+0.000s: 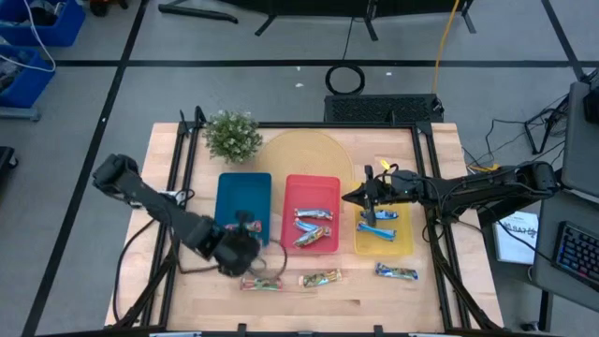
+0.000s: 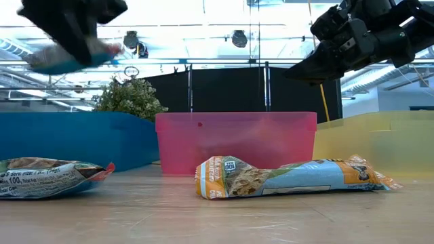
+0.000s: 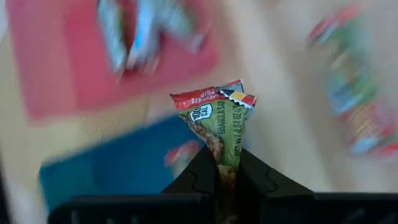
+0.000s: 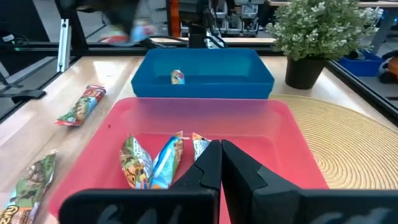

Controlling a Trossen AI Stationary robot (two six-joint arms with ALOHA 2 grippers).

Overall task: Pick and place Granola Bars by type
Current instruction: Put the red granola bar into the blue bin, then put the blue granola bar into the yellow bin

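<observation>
My left gripper (image 1: 241,255) hangs over the near edge of the blue tray (image 1: 243,201), shut on a green-and-red granola bar (image 3: 217,121). One small bar (image 4: 178,76) lies in the blue tray. Several bars (image 1: 314,225) lie in the pink tray (image 1: 312,183), and blue ones (image 1: 376,221) in the yellow tray (image 1: 388,245). Three bars rest flat on the table near its front: one (image 1: 262,284), one (image 1: 320,278) and a blue one (image 1: 396,272). My right gripper (image 1: 348,197) is shut and bare, level above the pink tray's right rim. My left gripper pinches one end of the green-and-red bar (image 3: 226,163) between its two fingers, coming from above and slanting down. The rest of the bar juts out past the fingertips, its red crimped end (image 3: 208,98) free. It is lifted clear of table and trays.
A potted plant (image 1: 232,136) stands at the far left, beside a round woven mat (image 1: 304,154) behind the trays. Black frame rails (image 1: 182,159) run along the table's sides. Bare wood shows between the trays and the near edge.
</observation>
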